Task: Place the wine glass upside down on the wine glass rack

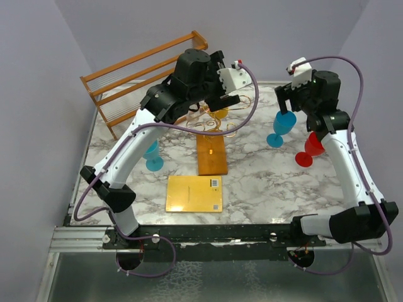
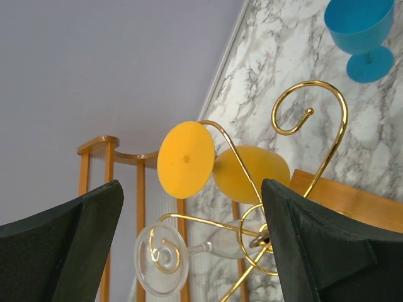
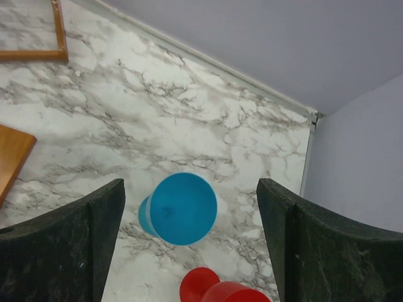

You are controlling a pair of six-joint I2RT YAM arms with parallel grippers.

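Left gripper (image 2: 192, 195) over rack (image 1: 211, 157), fingers wide, holding nothing. Yellow glass (image 2: 186, 158) hangs on rack arm, clear glass (image 2: 162, 261) on neighbouring arm. Right gripper (image 3: 189, 189) spread wide, empty, above blue glass (image 3: 182, 207) standing on table (image 3: 126, 107); red glass (image 3: 220, 292) near.

Table (image 1: 264, 182): white marble pattern with grey veining. Wine glass rack (image 2: 313, 82): gold wire, on a brown wooden base (image 1: 211, 157). On the rack, a yellow wine glass (image 2: 249, 173) and a clear glass (image 2: 162, 261) (colourless throughout). Right blue glass (image 3: 182, 207) and left blue glass (image 1: 152, 158): the same plain turquoise blue. Red glass (image 3: 220, 292): solid red. Flat pad (image 1: 194, 193): yellow, with a small white label (image 1: 215, 183). Slatted shelf (image 1: 135, 78): orange-brown wood. Cables (image 1: 252, 94): purple. Walls (image 1: 38, 75): pale lilac.
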